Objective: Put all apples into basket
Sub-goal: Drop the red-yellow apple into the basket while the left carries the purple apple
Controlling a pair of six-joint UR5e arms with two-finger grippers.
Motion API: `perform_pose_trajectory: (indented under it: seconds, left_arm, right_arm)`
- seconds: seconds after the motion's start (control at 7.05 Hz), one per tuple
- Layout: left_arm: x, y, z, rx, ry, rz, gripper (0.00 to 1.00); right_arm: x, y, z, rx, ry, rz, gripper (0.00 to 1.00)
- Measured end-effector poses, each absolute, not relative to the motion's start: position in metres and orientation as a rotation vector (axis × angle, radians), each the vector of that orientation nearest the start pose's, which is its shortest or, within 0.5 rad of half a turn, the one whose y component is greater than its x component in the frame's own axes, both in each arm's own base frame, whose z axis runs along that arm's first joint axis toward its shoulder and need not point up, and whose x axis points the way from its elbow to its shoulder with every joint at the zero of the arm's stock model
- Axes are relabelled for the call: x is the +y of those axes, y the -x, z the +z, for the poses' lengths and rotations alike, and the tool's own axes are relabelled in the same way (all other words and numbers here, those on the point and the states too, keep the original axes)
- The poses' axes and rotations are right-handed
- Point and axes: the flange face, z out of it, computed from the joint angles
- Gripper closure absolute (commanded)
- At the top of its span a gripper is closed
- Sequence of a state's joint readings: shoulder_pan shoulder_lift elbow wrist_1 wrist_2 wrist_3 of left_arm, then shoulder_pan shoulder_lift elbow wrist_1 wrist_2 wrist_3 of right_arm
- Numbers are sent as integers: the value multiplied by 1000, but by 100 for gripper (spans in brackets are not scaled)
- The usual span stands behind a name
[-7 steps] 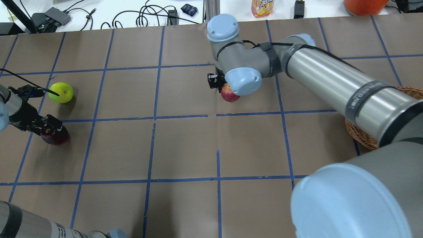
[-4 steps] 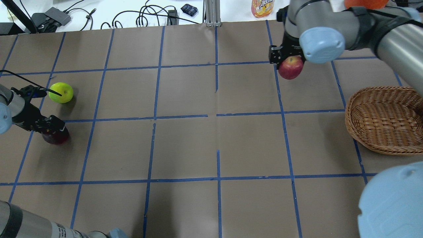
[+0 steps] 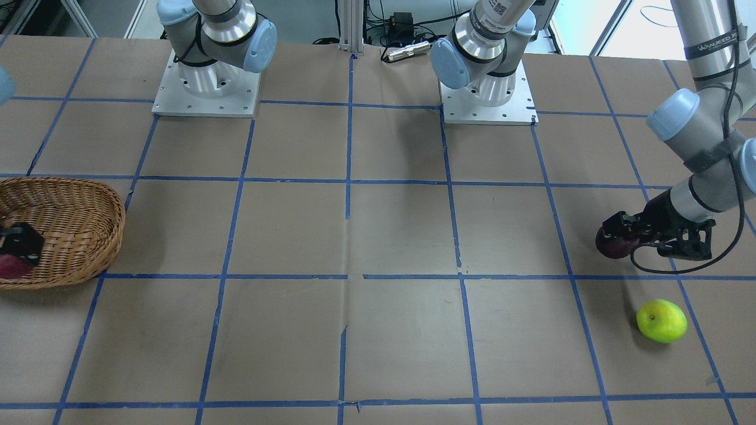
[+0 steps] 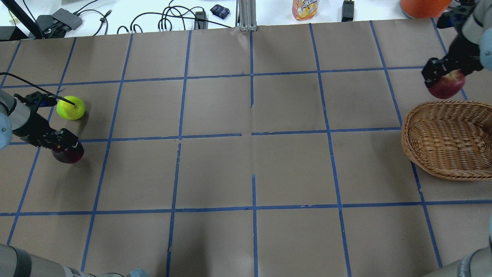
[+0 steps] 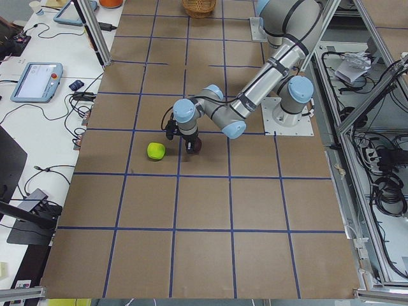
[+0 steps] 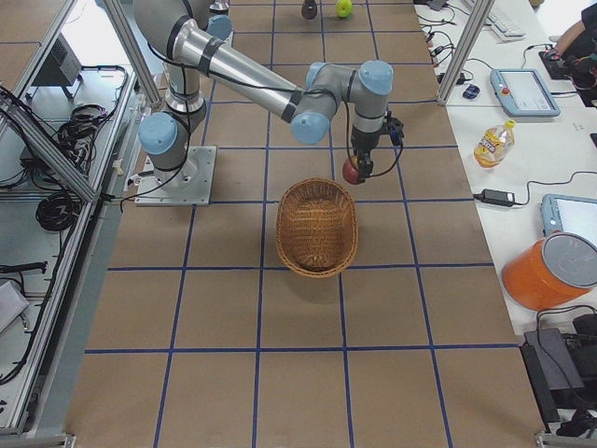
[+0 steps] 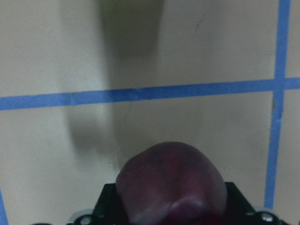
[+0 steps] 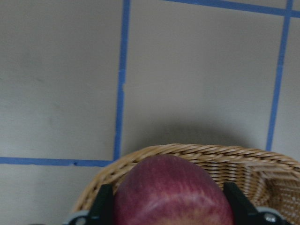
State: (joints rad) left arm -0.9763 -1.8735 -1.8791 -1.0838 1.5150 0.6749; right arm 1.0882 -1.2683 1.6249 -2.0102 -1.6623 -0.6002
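Note:
My right gripper [image 4: 442, 79] is shut on the red apple [image 4: 447, 88] and holds it in the air over the far rim of the wicker basket [image 4: 423, 161]. The right wrist view shows the red apple [image 8: 173, 192] between the fingers, with the basket rim [image 8: 187, 151] just below. My left gripper [image 4: 64, 147] is shut on the dark maroon apple [image 4: 71, 156], low over the table at the left. The left wrist view shows the maroon apple [image 7: 171, 183] in its jaws. The yellow-green apple [image 4: 71, 108] lies on the table just beyond it, apart from the gripper.
The basket holds nothing in the overhead view. A drink bottle [image 4: 305, 9], cables [image 4: 169, 19] and an orange bucket [image 4: 423, 5] sit past the table's far edge. The robot bases [image 3: 207, 88] stand at the near side.
My right gripper carried the red apple from the table's middle far to the right, up to the basket's far rim. My left gripper, on the maroon apple, shifted slightly right.

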Motion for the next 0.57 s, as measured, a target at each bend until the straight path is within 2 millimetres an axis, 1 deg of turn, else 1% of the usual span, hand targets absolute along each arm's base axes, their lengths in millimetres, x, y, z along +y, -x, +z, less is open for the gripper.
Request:
perform_pose_trajectory:
  seconds: [0.14,0.28,0.43,0.57]
  left_arm:
    - [-538,-126,253,3243,-142,82,100]
    - [-553,-54,269,3229,-121,56,100]
    - [-566,23,277,3217,-55,12,100]
    - [-579,97,284,3213,19,-62,100]
  right_arm:
    - [-578,224,328,3256,228,-31,74]
    - [-564,272,308,3251,215,-15,60]
    - [-551,301,286,3231,196,-5,26]
    - [-542,311,269,3215,198,-24,0]
